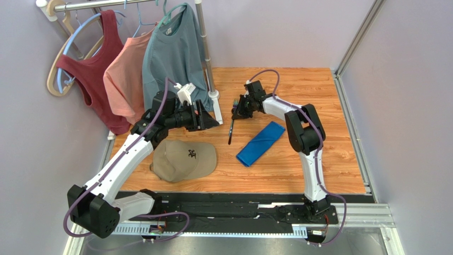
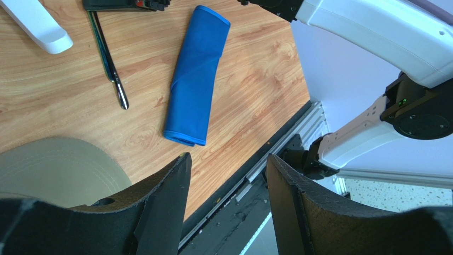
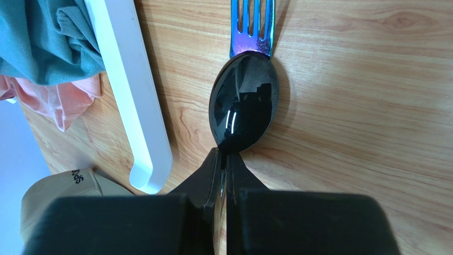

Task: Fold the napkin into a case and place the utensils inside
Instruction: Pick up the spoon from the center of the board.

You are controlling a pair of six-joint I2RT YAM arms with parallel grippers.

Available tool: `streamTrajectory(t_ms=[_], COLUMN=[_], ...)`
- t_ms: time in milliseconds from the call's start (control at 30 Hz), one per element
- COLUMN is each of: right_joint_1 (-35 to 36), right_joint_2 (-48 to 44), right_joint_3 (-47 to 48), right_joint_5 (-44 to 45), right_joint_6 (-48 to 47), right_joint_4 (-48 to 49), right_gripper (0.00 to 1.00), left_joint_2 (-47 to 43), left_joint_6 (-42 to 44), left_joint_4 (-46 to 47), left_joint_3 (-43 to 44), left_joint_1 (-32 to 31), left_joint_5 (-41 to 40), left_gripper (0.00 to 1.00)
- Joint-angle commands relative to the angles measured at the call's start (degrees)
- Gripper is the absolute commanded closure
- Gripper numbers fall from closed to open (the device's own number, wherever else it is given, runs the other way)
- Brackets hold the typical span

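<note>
At centre of the right wrist view, my right gripper (image 3: pixel 226 159) is clenched on the neck of the spoon (image 3: pixel 244 101), whose black bowl overlies the fork (image 3: pixel 253 26). Stacked so, both might travel together, though I cannot tell whether the fork's handle is pinched too. Mid-frame in the top view, the case (image 1: pixel 261 143) lies flat, ready for loading. My left gripper (image 2: pixel 228 162) hangs released above the cap (image 1: pixel 183 159).
</note>
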Motion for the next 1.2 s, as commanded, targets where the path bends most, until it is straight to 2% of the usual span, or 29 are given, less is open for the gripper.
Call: streamTrajectory(t_ms=[0,267,567,667,700,733,767,833,867,1000,1033,1167], right_joint_1=[-0.6,-2.5,-2.9,-2.1,-1.4,-0.5,1.6,3.3,4.2,6.9,7.7,11.4], right_joint_2=[-1.8,-4.7,-9.9,-14.0,-16.3,-18.9,-25.1,-30.5,-34.9,-42.1,-43.5,-49.7], right_joint_3=[-2.1,0.6,-0.3,-3.8,-5.7,-11.4,-14.6,-23.4,-25.0,-29.4,-30.0,-32.9], right_joint_5=[0.6,-5.1,-6.4,-7.1,-6.2,-2.4,0.0,5.6,6.6,12.1,15.1,18.1], right_joint_6=[-1.7,-4.7,-12.3,-16.9,-18.7,-23.7,-25.8,-29.3,-31.6,-38.3,-39.8,-46.8], right_joint_4=[-1.5,-3.1,-3.7,-1.3,0.2,4.5,7.4,16.0,17.7,21.2,22.2,27.5], right_gripper=[1.00,1.00,1.00,1.00,1.00,1.00,1.00,1.00,1.00,1.00,1.00,0.98], left_joint_2=[1.4,3.1,7.8,9.0,10.0,10.6,11.1,11.2,10.8,7.8,7.5,3.7], left_joint_6=[1.1,1.5,-4.5,-8.3,-10.8,-12.3,-14.0,-20.1,-22.4,-33.9,-34.9,-38.9], left_joint_4=[0.8,0.6,3.2,5.1,4.9,4.6,4.8,6.9,7.9,12.2,12.0,9.6], left_joint_3=[1.1,2.4,2.6,2.3,2.3,2.4,2.3,0.5,-0.2,-2.6,-2.5,-1.7], left_joint_1=[0.2,0.2,0.8,1.2,1.6,2.3,3.8,5.7,6.9,7.8,7.8,7.8], left_joint_5=[2.1,3.9,9.2,10.7,10.8,11.9,13.0,15.6,16.2,18.5,19.8,20.4], left_gripper=[0.36,0.33,0.33,0.33,0.33,0.33,0.33,0.34,0.34,0.33,0.33,0.33])
